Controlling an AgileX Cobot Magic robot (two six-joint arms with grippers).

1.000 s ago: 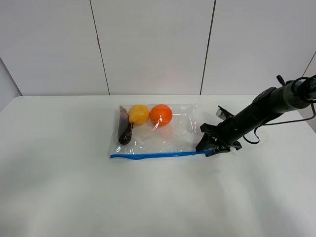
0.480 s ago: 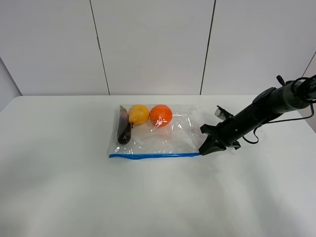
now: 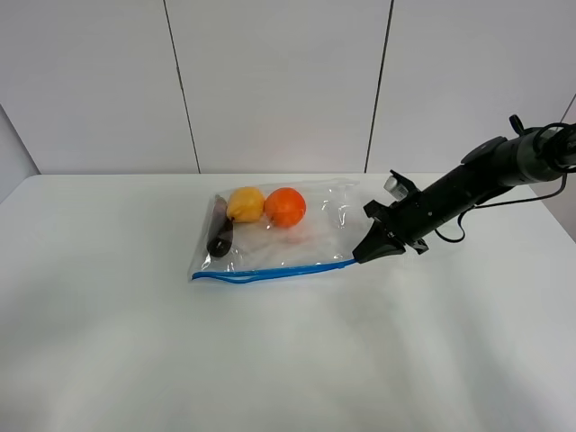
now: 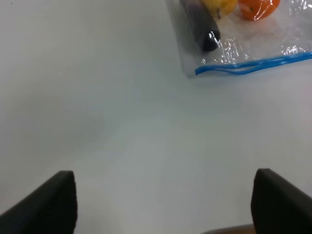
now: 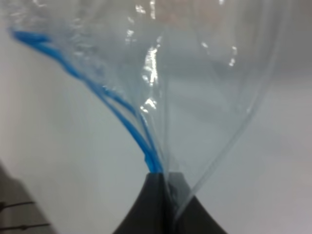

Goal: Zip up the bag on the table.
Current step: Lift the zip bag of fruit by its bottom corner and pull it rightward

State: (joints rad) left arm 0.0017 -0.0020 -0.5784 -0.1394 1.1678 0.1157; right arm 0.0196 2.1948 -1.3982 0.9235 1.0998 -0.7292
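Close view along the right claw (image 5: pixel 164 192), its two black tips pressed together on a corner of the bag (image 5: pixel 209 87). Clear crinkled plastic fans out from the claw, pulled taut and catching glints of light. The blue zipper strip (image 5: pixel 139 139) starts at the claw and curves away from it, seemingly as two thin lines slightly apart, though blur makes that uncertain. The white desk (image 5: pixel 53 146) lies beyond the plastic.

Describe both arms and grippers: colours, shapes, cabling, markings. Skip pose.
Right arm: black tubular links, thin black cables looping off it, a small pale-grey module near the wrist. Right gripper: black, tapering to a narrow wedge. Left gripper: two blunt matte-black fingers; its arm isn't in view. No markings visible.
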